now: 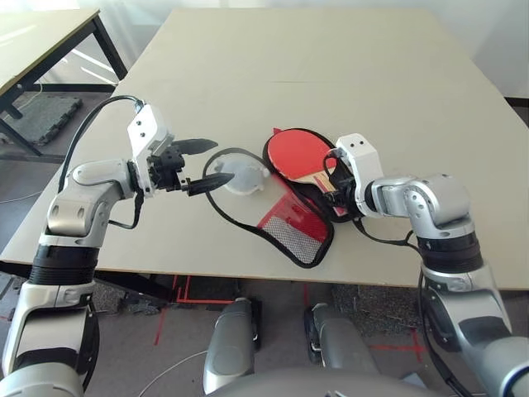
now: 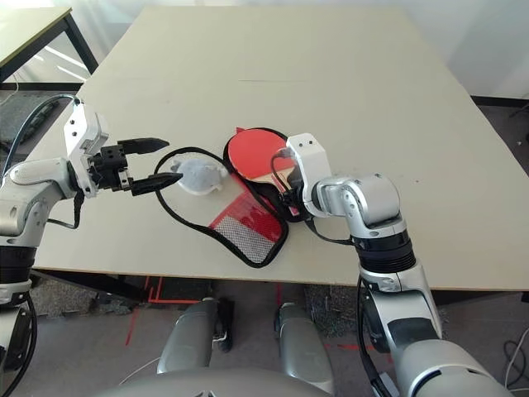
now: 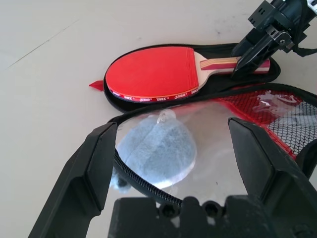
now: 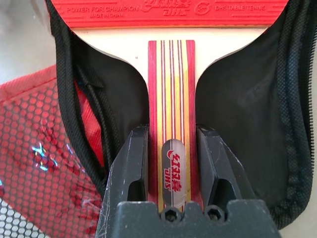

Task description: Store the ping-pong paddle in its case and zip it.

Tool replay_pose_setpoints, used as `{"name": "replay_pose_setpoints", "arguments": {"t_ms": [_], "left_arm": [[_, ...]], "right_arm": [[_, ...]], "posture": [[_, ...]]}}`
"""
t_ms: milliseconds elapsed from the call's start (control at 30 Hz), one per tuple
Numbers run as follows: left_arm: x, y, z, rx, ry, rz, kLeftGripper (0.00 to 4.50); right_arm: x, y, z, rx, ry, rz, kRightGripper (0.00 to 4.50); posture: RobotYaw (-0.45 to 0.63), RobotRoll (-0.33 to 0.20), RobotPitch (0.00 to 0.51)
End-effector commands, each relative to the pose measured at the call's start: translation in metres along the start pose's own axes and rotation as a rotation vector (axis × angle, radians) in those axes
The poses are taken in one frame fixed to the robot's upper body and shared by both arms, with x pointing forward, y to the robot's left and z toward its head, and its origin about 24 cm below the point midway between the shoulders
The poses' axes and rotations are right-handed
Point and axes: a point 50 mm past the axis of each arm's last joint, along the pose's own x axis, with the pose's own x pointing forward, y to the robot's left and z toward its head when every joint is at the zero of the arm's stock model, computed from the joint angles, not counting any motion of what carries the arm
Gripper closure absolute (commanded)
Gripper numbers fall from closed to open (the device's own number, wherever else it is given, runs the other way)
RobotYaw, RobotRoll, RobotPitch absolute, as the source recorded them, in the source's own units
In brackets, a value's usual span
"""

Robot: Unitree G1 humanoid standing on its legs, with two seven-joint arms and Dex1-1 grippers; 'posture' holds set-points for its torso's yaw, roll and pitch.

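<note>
The ping-pong paddle [image 1: 299, 153] lies red face up in the black-lined half of the open case [image 1: 324, 198], its striped handle [image 4: 171, 94] pointing toward my right arm. My right gripper [image 1: 337, 186] is shut on that handle, one finger [image 4: 132, 158] on each side. The case's red mesh flap [image 1: 289, 225] is folded out flat toward the table's front edge. My left gripper [image 1: 223, 161] stands open just left of the flap's zipper rim, fingers [image 3: 96, 158] wide apart with nothing between them. A small pale grey lump [image 3: 158, 148] rests under the flap right in front of it.
The beige table [image 1: 331, 66] stretches far behind and to both sides of the case. Its front edge runs just below the flap. A second table [image 1: 41, 37] stands off to the back left, beyond a gap of floor.
</note>
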Motion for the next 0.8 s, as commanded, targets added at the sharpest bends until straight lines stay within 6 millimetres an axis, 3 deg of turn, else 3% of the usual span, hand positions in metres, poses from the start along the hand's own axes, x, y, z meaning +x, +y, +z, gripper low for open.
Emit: {"name": "replay_pose_setpoints", "arguments": {"t_ms": [33, 633, 800], "left_arm": [[-0.007, 0.001, 0.002, 0.002, 0.006, 0.011, 0.0], [-0.025, 0.002, -0.003, -0.014, 0.062, 0.036, 0.0], [-0.035, 0.0, -0.015, -0.033, 0.162, 0.054, 0.0]], "right_arm": [[0.002, -0.002, -0.004, 0.013, 0.012, -0.014, 3.24], [0.001, -0.009, -0.007, -0.066, 0.013, -0.046, 3.24], [-0.017, -0.011, 0.011, -0.147, -0.094, 0.02, 1.59]], "posture": [[0.15, 0.0, 0.119], [0.14, 0.0, 0.117], [0.15, 0.0, 0.118]]}}
